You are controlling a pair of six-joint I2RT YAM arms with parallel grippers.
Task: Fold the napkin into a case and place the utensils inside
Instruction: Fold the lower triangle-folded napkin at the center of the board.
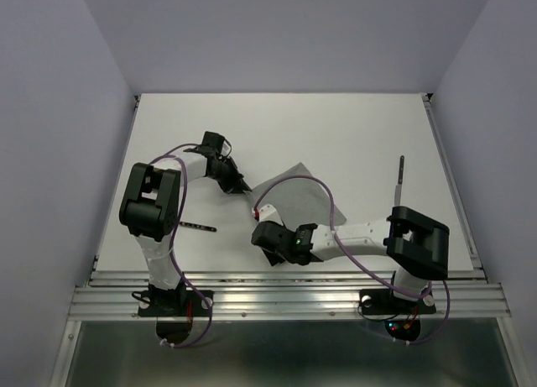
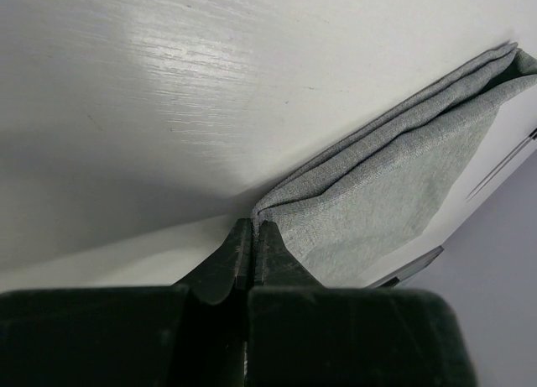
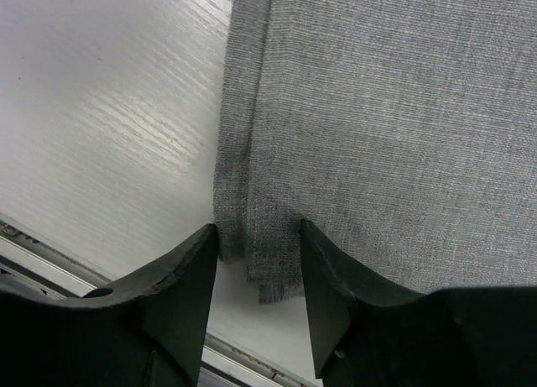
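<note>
The napkin (image 1: 292, 194), part-folded with layered edges, lies mid-counter (image 1: 336, 127). The left tool (image 2: 253, 232) is pressed together, pinching the corner at the cloth's 9 o'clock. The right tool (image 3: 258, 236) is spread, its jaws standing astride the narrow folded strip at the 6 o'clock corner; whether they already touch the cloth I cannot tell.

One utensil (image 1: 401, 174) lies well apart at the napkin's 3 o'clock, and a second utensil (image 1: 198, 227) is at its 8 o'clock, both outside the cloth.

The risks, as I judge them:
- The right tool may catch only the top layer, so the fold opens when lifted.
- The thin corner may slip out if the jaws meet beyond its frayed end.
- The two arms pulling unevenly could skew the crease or tug the cloth from the left pinch.
</note>
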